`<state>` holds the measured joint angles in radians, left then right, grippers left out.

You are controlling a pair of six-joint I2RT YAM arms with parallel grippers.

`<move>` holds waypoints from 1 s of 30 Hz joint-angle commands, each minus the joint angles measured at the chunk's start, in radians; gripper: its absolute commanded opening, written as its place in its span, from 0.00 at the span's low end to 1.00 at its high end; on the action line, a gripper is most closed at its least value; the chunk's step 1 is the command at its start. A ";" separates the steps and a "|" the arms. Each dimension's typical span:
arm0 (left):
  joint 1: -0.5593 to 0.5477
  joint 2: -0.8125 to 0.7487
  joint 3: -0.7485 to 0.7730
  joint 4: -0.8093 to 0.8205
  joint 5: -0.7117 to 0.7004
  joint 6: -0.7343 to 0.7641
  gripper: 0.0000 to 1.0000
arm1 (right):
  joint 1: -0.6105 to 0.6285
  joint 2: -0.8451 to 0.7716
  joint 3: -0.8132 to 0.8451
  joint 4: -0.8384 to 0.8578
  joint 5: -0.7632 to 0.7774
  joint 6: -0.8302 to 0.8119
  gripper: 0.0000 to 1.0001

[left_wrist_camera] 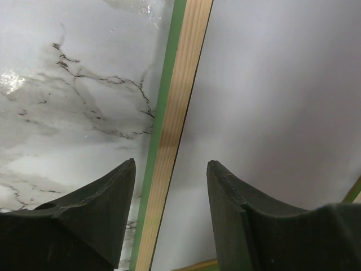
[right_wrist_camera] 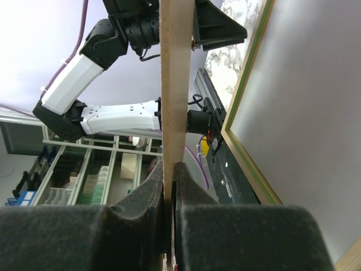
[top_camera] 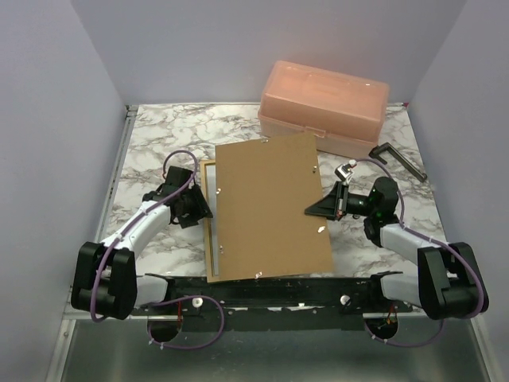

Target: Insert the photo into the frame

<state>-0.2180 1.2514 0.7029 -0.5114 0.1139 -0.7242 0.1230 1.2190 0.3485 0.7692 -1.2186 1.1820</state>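
Left claw [left_wrist_camera: 171, 164], released, straddles the thin green wooden frame [left_wrist_camera: 180, 84], seemingly light, stiff, pinchable by this rail; right claw [right_wrist_camera: 169, 169] grips brown hardboard panel [top_camera: 266, 211].

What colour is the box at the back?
The box is peach pink, best seen in the top external view.

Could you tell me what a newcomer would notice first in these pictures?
A brown backing panel dominates the centre, pinched at its right edge by the right gripper. Beneath lies the frame, pale wood up, its left rail between the fingers of the open left gripper. A peach box sits behind.
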 commanded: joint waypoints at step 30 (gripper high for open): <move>-0.108 0.107 0.048 0.044 -0.032 0.046 0.56 | -0.028 0.150 0.035 0.072 -0.032 -0.125 0.01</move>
<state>-0.3580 1.4120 0.7982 -0.4953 0.0433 -0.6922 0.1135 1.3827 0.3290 0.9379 -1.2366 1.1542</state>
